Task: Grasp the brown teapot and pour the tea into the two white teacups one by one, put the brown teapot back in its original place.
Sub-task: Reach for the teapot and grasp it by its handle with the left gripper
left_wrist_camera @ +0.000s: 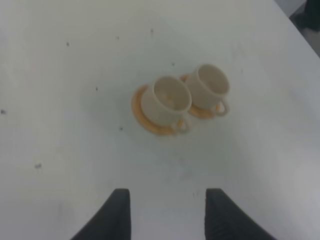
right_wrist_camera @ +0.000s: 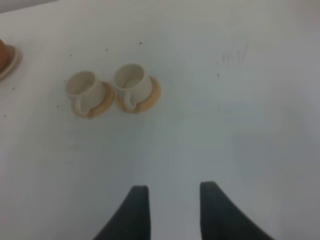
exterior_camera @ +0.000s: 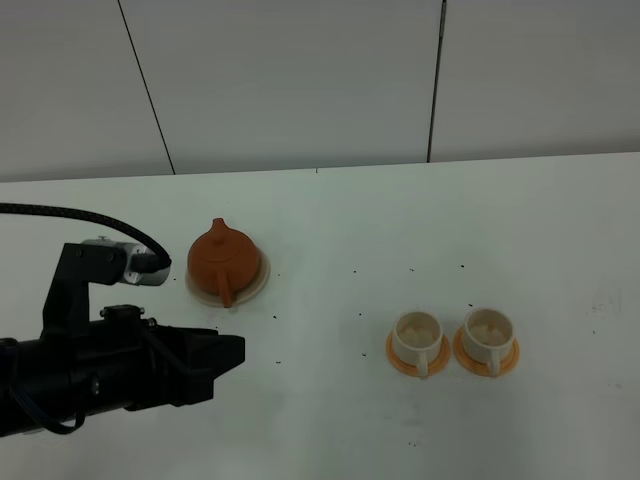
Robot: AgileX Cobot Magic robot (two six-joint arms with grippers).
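The brown teapot [exterior_camera: 224,257] stands upright on its cream coaster [exterior_camera: 263,273] left of the table's middle, lid on. The two white teacups [exterior_camera: 417,335] [exterior_camera: 488,331] stand side by side on orange saucers at the front right. My left gripper [exterior_camera: 230,351] is low at the front left, in front of the teapot and apart from it. In the left wrist view it [left_wrist_camera: 167,215] is open and empty, with the cups [left_wrist_camera: 170,100] [left_wrist_camera: 211,85] ahead. My right gripper [right_wrist_camera: 172,210] is open and empty; the cups [right_wrist_camera: 82,89] [right_wrist_camera: 132,80] lie ahead of it. It is out of the high view.
The white table [exterior_camera: 400,220] carries small dark specks. A grey panelled wall [exterior_camera: 300,80] runs behind its far edge. An edge of the teapot [right_wrist_camera: 2,54] and its coaster [right_wrist_camera: 13,62] shows at the border of the right wrist view.
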